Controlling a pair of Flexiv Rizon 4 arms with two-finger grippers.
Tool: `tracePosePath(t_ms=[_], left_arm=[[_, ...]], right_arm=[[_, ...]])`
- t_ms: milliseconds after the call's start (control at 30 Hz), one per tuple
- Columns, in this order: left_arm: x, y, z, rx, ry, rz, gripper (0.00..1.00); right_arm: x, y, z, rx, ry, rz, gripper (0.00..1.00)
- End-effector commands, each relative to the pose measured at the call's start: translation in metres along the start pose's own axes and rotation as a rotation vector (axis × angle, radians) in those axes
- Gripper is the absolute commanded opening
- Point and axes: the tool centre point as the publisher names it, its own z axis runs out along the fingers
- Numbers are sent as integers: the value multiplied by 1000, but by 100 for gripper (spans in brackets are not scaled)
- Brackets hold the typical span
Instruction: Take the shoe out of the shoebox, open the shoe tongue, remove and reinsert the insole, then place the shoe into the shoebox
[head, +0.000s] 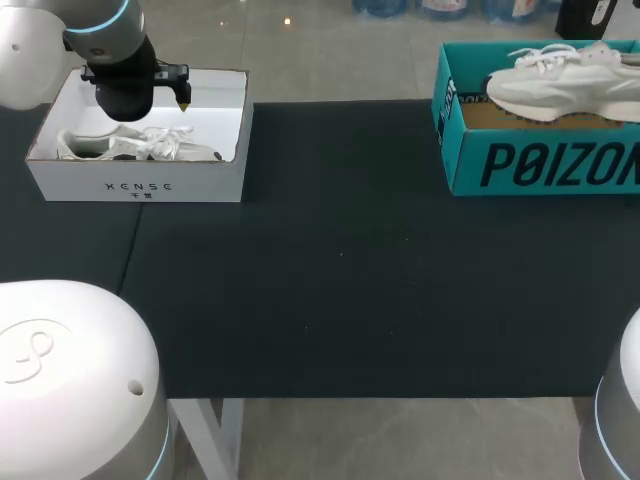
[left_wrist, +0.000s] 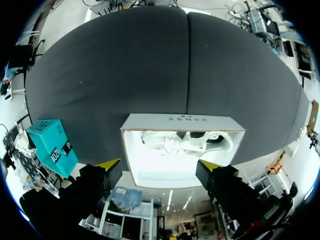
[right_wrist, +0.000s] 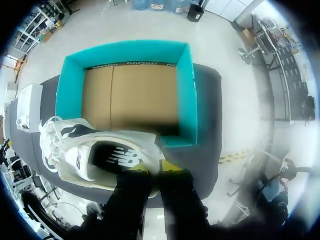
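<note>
Nearest lens, found right pincer (right_wrist: 157, 167) pinching heel rim of white lace-up sneaker (right_wrist: 85, 150), raised over open teal cardboard shoebox (right_wrist: 125, 50) at far right corner of tabletop (head: 340, 250). Found left pincer (left_wrist: 160, 167) spread above white cardboard box (left_wrist: 182, 120), far left corner. Judged at take-out stage; tongue, insole, return apparently pending.

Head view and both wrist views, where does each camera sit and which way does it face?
Head view: above and behind, looking down on the black table; the left arm shows over the white shoebox.
Left wrist view: wrist-mounted, looking down past the open left gripper into that box.
Right wrist view: wrist-mounted, looking down past the right gripper, shut on a white sneaker, into the teal shoebox.
Shared: head and right wrist views both show sneaker and teal shoebox.
</note>
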Motion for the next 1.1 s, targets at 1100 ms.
tracePosePath(t_ms=[1100], left_arm=[[0, 0, 0, -1, 0, 1, 100]], right_arm=[[174, -170, 49, -660, 69, 61, 0]])
